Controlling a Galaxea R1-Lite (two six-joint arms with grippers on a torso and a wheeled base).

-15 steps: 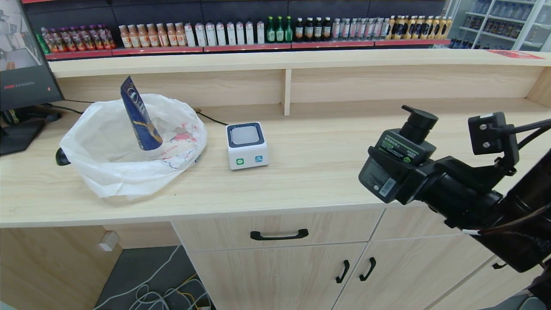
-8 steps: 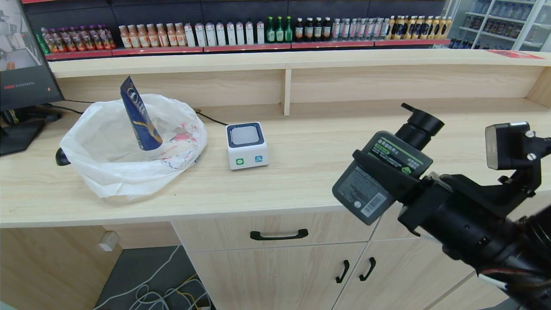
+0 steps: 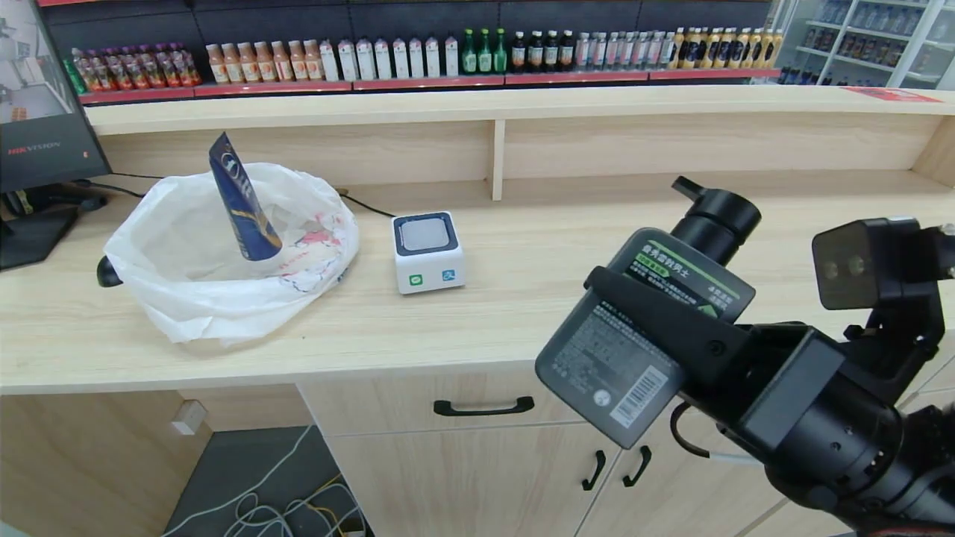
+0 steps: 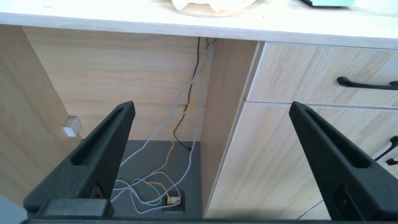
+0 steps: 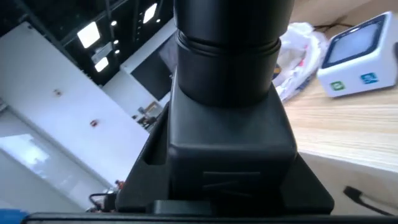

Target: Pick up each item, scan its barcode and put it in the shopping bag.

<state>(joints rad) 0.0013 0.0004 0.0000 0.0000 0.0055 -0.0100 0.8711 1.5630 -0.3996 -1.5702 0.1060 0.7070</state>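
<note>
**Held, not yet scanned**

The bag (image 3: pixel 186 298) slumps open at the left end of the worktop (image 3: pixel 522 313). The right pincer (image 3: pixel 608 298) grasps the bottle (image 3: pixel 608 365) across its flat body, out past the front edge near the right end. It looks like stiff, smooth plastic and is probably weighty, so grip the body, never the pump. The scanner (image 3: pixel 427 253) sits mid-worktop. The left pincer (image 4: pixel 211 155) is released, about level with the front edge.

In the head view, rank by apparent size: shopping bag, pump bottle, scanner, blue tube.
1. shopping bag and pump bottle look alike; the bottle is nearer the camera, so unranked.
2. scanner.
3. blue tube, partly hidden in the bag.
</note>
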